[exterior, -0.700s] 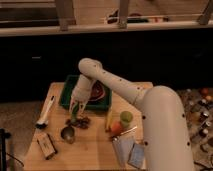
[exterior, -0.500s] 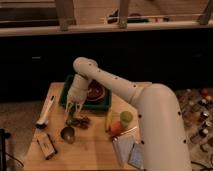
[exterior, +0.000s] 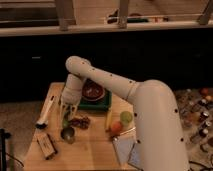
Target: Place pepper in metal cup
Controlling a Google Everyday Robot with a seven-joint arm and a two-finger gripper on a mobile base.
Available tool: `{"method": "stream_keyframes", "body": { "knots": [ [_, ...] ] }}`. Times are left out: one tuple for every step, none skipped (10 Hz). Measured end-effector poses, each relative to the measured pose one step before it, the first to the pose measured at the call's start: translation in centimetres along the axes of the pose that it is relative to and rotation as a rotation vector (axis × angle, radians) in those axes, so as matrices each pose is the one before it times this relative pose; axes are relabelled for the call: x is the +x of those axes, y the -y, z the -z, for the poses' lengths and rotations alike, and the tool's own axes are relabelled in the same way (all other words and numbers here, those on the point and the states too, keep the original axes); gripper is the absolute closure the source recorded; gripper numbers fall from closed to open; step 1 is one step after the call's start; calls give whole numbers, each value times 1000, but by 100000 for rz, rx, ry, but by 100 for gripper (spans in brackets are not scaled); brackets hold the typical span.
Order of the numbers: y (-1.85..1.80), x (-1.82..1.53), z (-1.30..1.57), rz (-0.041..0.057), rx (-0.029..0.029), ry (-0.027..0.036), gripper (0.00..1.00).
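My gripper point(exterior: 68, 114) hangs from the white arm over the left part of the wooden table point(exterior: 95, 152). It is shut on the pepper point(exterior: 65, 121), a small dark green piece that sticks out below the fingertips. The metal cup point(exterior: 67, 133), small, round and grey, stands upright on the table just in front of the pepper.
A green tray point(exterior: 102, 105) with a dark bowl point(exterior: 92, 91) lies behind the gripper. A brown lump point(exterior: 80, 121) is to its right, then a banana point(exterior: 108, 120), an orange point(exterior: 116, 128) and a light-green cup point(exterior: 126, 117). A white tool point(exterior: 45, 112) and a box point(exterior: 46, 145) lie at the left.
My gripper has moved left and down from in front of the green tray to a spot just behind the metal cup. Nothing else on the table has moved.
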Motion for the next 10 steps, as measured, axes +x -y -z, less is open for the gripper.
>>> {"method": "stream_keyframes", "body": {
  "knots": [
    [357, -684, -287, 756, -606, 2120, 91],
    [333, -688, -283, 590, -611, 1926, 91],
    [443, -932, -419, 697, -708, 2481, 91],
    [213, -510, -252, 238, -351, 1400, 91],
    [189, -765, -354, -86, -505, 2011, 91],
    [259, -679, -367, -165, 203, 1553, 91],
    [325, -518, -285, 362, 28, 1293, 91],
    [495, -362, -389, 862, 448, 1447, 91],
    [630, -324, -506, 1715, 848, 1913, 91],
    [384, -136, -365, 1218, 575, 1132, 91]
  ]
}}
